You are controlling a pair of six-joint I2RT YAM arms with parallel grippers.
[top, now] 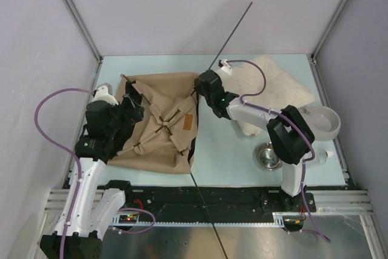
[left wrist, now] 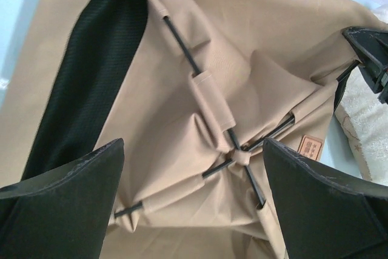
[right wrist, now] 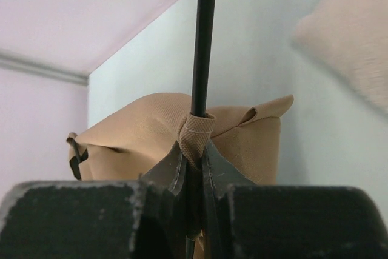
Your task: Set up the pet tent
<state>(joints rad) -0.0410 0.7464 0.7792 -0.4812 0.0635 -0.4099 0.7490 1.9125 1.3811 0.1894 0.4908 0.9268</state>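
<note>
Right gripper (right wrist: pixel 194 174) clamped on black pole (right wrist: pixel 203 40) at corner sleeve (right wrist: pixel 197 134) of pet tent (top: pixel 160 125) | pole axis points far-right | left gripper (left wrist: pixel 193 168) jaws wide apart above pole hub (left wrist: pixel 239 157)

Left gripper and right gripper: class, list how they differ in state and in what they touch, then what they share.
The left gripper stands wide open; the right gripper is shut. The left gripper holds nothing, above the pet tent; the right gripper clamps the tent's long black pole. Both have dark fingers and are at the tan tent.
</note>
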